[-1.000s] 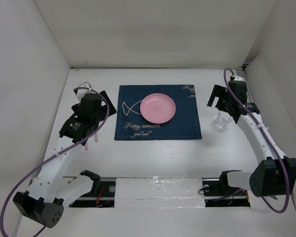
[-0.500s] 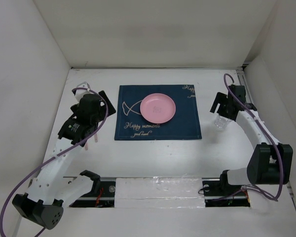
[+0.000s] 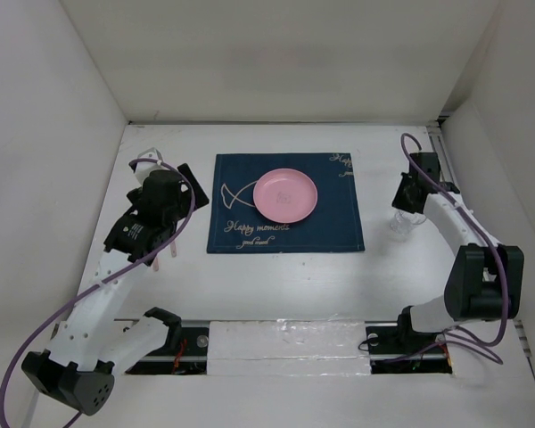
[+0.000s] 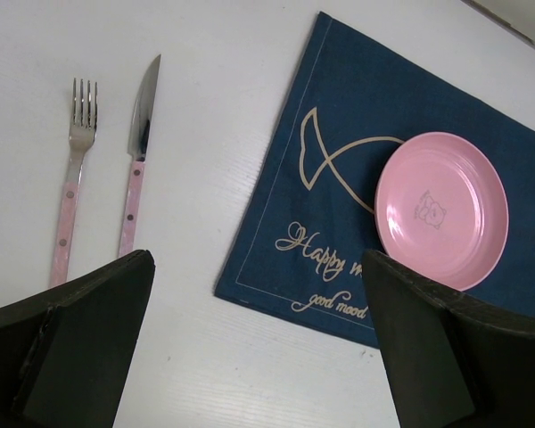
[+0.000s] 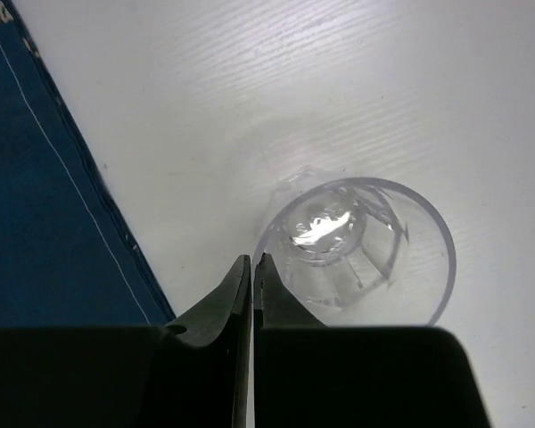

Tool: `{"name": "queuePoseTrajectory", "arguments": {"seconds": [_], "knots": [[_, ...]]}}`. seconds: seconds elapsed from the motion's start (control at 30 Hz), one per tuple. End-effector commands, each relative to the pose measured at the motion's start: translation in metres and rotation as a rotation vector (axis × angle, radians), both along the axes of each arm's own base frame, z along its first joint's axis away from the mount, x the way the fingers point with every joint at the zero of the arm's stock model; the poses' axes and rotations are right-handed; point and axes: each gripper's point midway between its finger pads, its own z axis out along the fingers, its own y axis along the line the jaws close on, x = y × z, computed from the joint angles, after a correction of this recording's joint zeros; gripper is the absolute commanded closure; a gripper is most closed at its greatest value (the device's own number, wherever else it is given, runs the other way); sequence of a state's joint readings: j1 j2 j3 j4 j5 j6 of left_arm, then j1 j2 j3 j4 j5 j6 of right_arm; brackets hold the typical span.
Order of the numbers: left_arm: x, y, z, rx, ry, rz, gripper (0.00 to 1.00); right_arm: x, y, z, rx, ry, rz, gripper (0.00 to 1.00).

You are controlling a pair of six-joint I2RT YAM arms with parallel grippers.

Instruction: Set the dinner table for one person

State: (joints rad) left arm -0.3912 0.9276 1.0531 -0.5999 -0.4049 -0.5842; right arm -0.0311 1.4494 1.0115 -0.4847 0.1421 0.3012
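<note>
Seen from above, the table [image 3: 285, 285] carried a navy placemat [image 3: 250, 227] with a pink plate [image 3: 285, 196] on it. The right gripper [image 3: 403, 198] sat at a clear glass [image 3: 399, 225] just right of the mat.

In the left wrist view, the left gripper [image 4: 259, 357] gaped wide and empty near the fork [image 4: 71, 169] and knife [image 4: 135, 169], which lay side by side.

In the right wrist view, the fingers were nearly together at the glass's rim; I could not tell whether they pinched it. Placing the glass seemed the step in hand. The next move would call for a sure hold or a clean retreat.
</note>
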Motion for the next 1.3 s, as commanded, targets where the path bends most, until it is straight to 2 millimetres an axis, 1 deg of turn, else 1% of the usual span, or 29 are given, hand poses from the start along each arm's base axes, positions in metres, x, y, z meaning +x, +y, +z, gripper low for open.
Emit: {"name": "queuePoseTrajectory", "arguments": {"seconds": [0.0, 0.03, 0.07, 0.13, 0.17, 0.23, 0.27, 0.37, 0.4, 0.47, 0.5, 0.6, 0.63, 0.67, 0.7, 0.73, 0.77, 0.8, 0.87, 0.9, 0.93, 0.97, 1.03, 1.07, 1.1, 1.13, 1.17, 1.23, 1.27], "knots": [[-0.001, 0.004, 0.001, 0.009, -0.014, 0.017, 0.0, 0.024, -0.002, 0.033, -0.052, -0.095, -0.017, 1.0], [-0.001, 0.004, 0.001, 0.009, -0.014, 0.017, 0.0, 0.025, 0.006, 0.034, -0.062, -0.082, 0.002, 1.0], [-0.001, 0.004, 0.001, 0.009, -0.014, 0.017, 0.0, 0.033, 0.009, 0.049, -0.072, -0.114, 0.005, 1.0], [-0.001, 0.004, 0.001, 0.009, -0.014, 0.017, 0.0, 0.039, 0.015, 0.063, -0.087, -0.132, 0.015, 1.0], [-0.001, 0.004, 0.001, 0.009, -0.014, 0.017, 0.0, 0.049, 0.028, 0.073, -0.084, -0.15, 0.045, 1.0], [-0.001, 0.004, 0.001, 0.009, -0.014, 0.017, 0.0, 0.06, 0.038, 0.083, -0.1, -0.161, 0.074, 1.0], [-0.001, 0.004, 0.001, 0.009, -0.014, 0.017, 0.0, 0.072, 0.051, 0.092, -0.107, -0.16, 0.112, 1.0], [0.0, 0.004, -0.001, 0.012, -0.006, 0.016, 0.0, 0.089, 0.068, 0.095, -0.127, -0.127, 0.158, 1.0], [0.0, 0.004, -0.001, 0.012, -0.006, 0.016, 0.0, 0.107, 0.079, 0.098, -0.134, -0.132, 0.171, 1.0], [0.002, 0.003, -0.004, 0.016, 0.004, 0.016, 0.0, 0.124, 0.093, 0.097, -0.143, -0.118, 0.203, 1.0], [0.002, 0.003, -0.004, 0.016, 0.004, 0.016, 0.0, 0.138, 0.109, 0.094, -0.144, -0.097, 0.231, 1.0], [0.002, 0.003, -0.004, 0.016, 0.004, 0.016, 0.0, 0.158, 0.127, 0.09, -0.189, -0.077, 0.25, 1.0], [0.003, 0.003, -0.006, 0.02, 0.013, 0.016, 0.0, 0.169, 0.141, 0.085, -0.197, -0.067, 0.279, 1.0], [0.003, 0.003, -0.006, 0.02, 0.013, 0.016, 0.0, 0.175, 0.14, 0.085, -0.213, -0.068, 0.279, 1.0], [0.003, 0.003, -0.006, 0.02, 0.013, 0.016, 0.0, 0.18, 0.149, 0.083, -0.213, -0.069, 0.291, 1.0], [0.003, 0.003, -0.006, 0.02, 0.013, 0.016, 0.0, 0.189, 0.152, 0.077, -0.214, -0.063, 0.292, 1.0], [0.003, 0.003, -0.006, 0.02, 0.013, 0.016, 0.0, 0.194, 0.153, 0.074, -0.22, -0.06, 0.299, 1.0], [0.003, 0.003, -0.006, 0.02, 0.013, 0.016, 0.0, 0.196, 0.164, 0.07, -0.2, -0.056, 0.325, 1.0], [0.003, 0.003, -0.006, 0.02, 0.013, 0.016, 0.0, 0.206, 0.169, 0.063, -0.198, -0.06, 0.339, 1.0], [0.003, 0.003, -0.006, 0.02, 0.013, 0.016, 0.0, 0.207, 0.175, 0.06, -0.205, -0.058, 0.357, 1.0], [0.003, 0.003, -0.006, 0.02, 0.013, 0.016, 0.0, 0.208, 0.173, 0.056, -0.213, -0.05, 0.352, 1.0], [0.003, 0.003, -0.006, 0.02, 0.013, 0.016, 0.0, 0.214, 0.173, 0.054, -0.225, -0.066, 0.353, 1.0], [0.002, 0.003, -0.004, 0.017, 0.004, 0.016, 0.0, 0.216, 0.178, 0.057, -0.23, -0.086, 0.353, 1.0], [0.002, 0.003, -0.004, 0.016, 0.004, 0.016, 0.0, 0.218, 0.18, 0.053, -0.229, -0.085, 0.366, 1.0], [0.002, 0.003, -0.004, 0.016, 0.004, 0.016, 0.0, 0.221, 0.181, 0.054, -0.227, -0.098, 0.364, 1.0], [0.002, 0.003, -0.004, 0.016, 0.004, 0.016, 0.0, 0.221, 0.181, 0.048, -0.228, -0.088, 0.366, 1.0], [0.002, 0.003, -0.004, 0.016, 0.004, 0.016, 0.0, 0.221, 0.181, 0.048, -0.228, -0.088, 0.366, 0.99], [0.002, 0.003, -0.004, 0.016, 0.004, 0.016, 0.0, 0.225, 0.184, 0.046, -0.22, -0.095, 0.371, 0.91], [0.002, 0.003, -0.004, 0.016, 0.004, 0.016, 0.0, 0.224, 0.187, 0.045, -0.207, -0.094, 0.382, 0.83]]}}
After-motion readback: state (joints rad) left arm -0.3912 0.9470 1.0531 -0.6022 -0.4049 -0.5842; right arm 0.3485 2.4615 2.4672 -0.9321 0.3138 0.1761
